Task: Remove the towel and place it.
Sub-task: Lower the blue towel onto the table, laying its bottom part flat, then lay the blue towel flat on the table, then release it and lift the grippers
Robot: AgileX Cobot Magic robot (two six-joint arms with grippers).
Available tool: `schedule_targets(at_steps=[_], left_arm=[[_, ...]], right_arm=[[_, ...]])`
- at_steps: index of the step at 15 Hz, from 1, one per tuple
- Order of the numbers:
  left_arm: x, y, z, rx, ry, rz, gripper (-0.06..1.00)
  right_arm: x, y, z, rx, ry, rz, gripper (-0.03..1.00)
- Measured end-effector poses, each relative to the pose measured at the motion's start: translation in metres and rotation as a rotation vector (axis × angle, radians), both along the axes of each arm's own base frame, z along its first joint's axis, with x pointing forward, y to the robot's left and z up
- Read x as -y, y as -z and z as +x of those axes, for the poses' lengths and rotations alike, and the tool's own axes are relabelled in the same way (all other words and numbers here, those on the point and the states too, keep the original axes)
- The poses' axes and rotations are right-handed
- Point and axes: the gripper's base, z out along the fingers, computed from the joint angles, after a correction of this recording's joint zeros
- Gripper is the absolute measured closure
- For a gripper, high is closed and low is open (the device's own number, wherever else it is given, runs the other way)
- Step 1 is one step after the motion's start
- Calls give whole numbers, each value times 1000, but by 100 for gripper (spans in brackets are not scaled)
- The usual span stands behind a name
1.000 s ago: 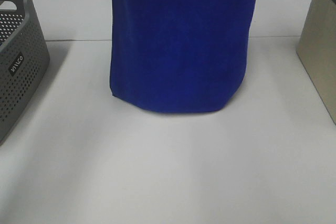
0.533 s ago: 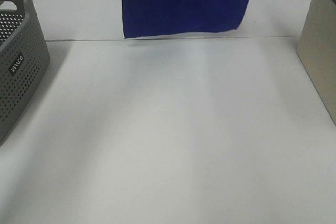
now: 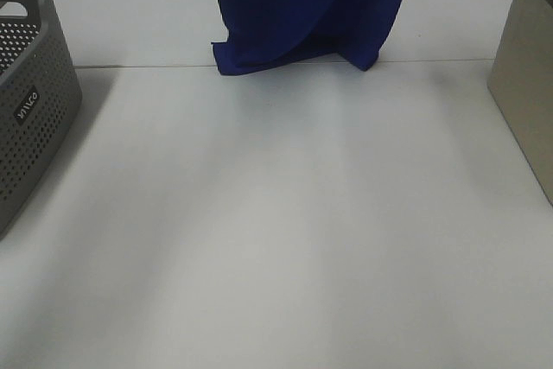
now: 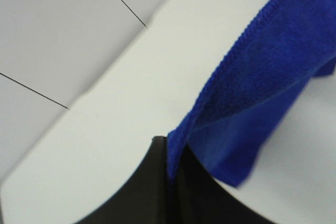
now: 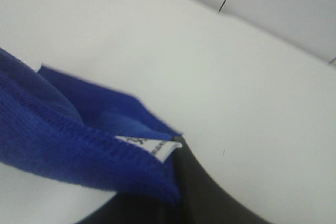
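Note:
The royal-blue towel (image 3: 302, 6) hangs from above the top edge of the exterior high view, over the far middle of the white table (image 3: 276, 231). Its lower edge rests on the table and curls into folds. Neither gripper shows in that view. In the left wrist view my left gripper (image 4: 169, 153) is shut on one edge of the towel (image 4: 262, 87). My right gripper (image 5: 176, 156) is shut on a corner of the towel (image 5: 63, 150), right at the small white tag (image 5: 152, 146).
A grey perforated basket (image 3: 26, 101) stands at the left edge of the table. A beige box (image 3: 527, 66) stands at the right edge. A seam line crosses the table at the towel's lower edge.
The towel has moved away from the near middle of the table to the far side. It hung free half a second ago; now its lower edge has dropped onto the table and bunched.

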Motion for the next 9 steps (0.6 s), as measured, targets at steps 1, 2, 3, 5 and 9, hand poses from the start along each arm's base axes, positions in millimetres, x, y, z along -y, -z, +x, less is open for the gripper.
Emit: schedule_targets(at_steps=[1, 2, 3, 5, 9], left_arm=[[0, 10, -7, -128, 5, 32, 94], [-1, 13, -10, -176, 7, 43, 94], [-1, 19, -16, -268, 13, 62, 94], [0, 26, -19, -338, 17, 48, 94], [2, 70, -27, -537, 6, 48, 94]], right_arm=[[2, 8, -7, -115, -2, -26, 95], [3, 11, -10, -159, -5, -35, 95], [4, 16, -16, -248, -12, -51, 95], [4, 25, -17, -322, -14, -61, 95], [4, 68, -20, -492, 21, -50, 95]])
